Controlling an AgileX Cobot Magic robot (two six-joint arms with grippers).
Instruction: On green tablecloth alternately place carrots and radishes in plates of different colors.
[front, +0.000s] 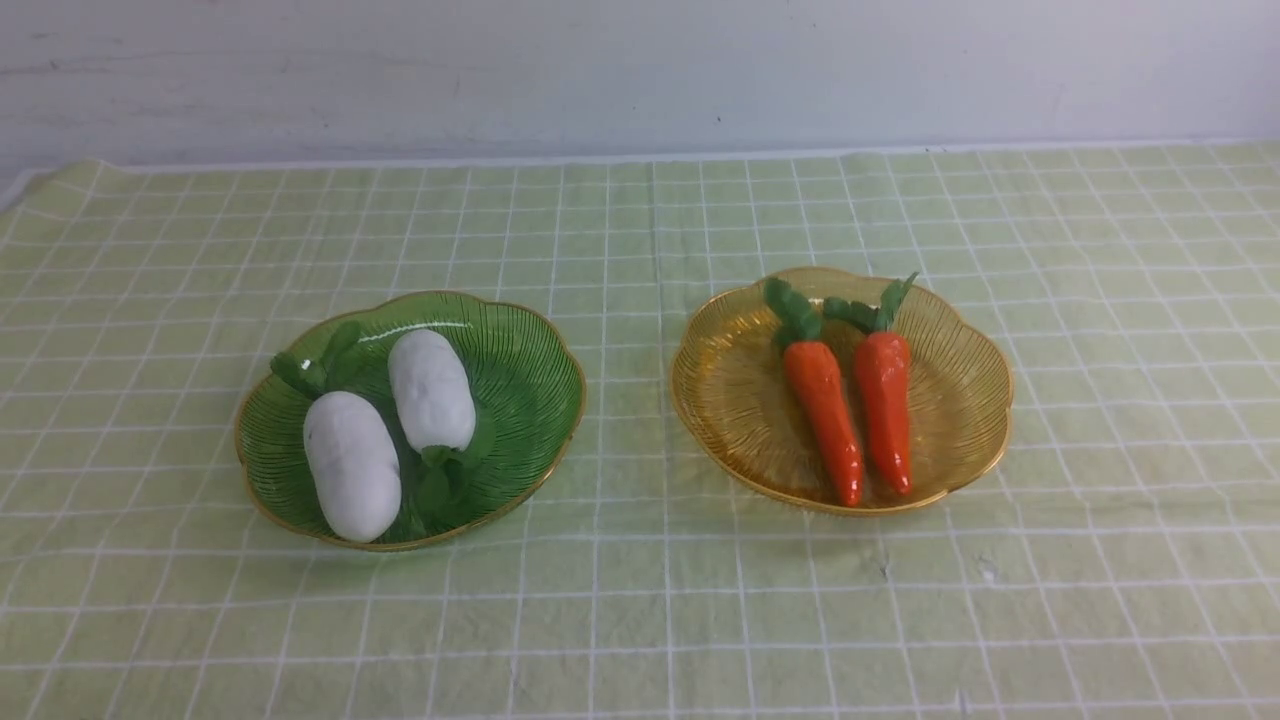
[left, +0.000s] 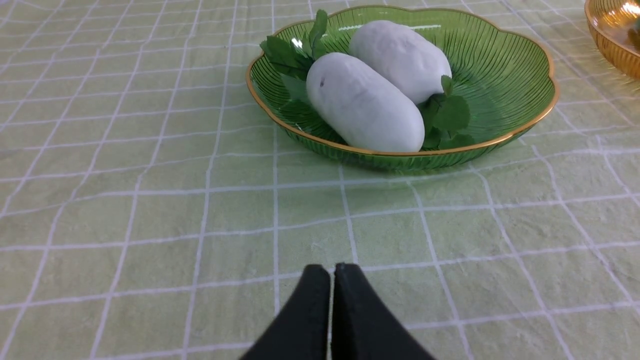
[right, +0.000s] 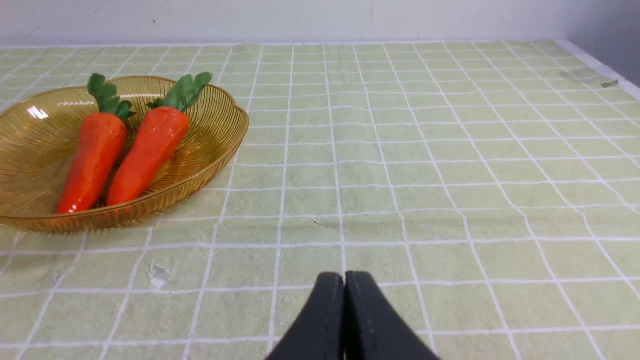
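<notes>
Two white radishes (front: 352, 464) (front: 431, 389) lie side by side in the dark green plate (front: 530, 370) on the left of the green tablecloth (front: 640, 620). Two orange carrots (front: 823, 408) (front: 885, 400) lie in the amber plate (front: 730, 390) on the right, tips toward me. Neither arm shows in the front view. My left gripper (left: 332, 270) is shut and empty, hovering over bare cloth short of the green plate (left: 500, 65) and its radishes (left: 362, 105). My right gripper (right: 344, 278) is shut and empty too, over cloth beside the amber plate (right: 210, 150) with the carrots (right: 150, 150).
The tablecloth ends at a pale wall (front: 640, 70) at the back. The table's right edge (right: 605, 70) shows in the right wrist view. A small white scuff (right: 159, 274) marks the cloth near the amber plate.
</notes>
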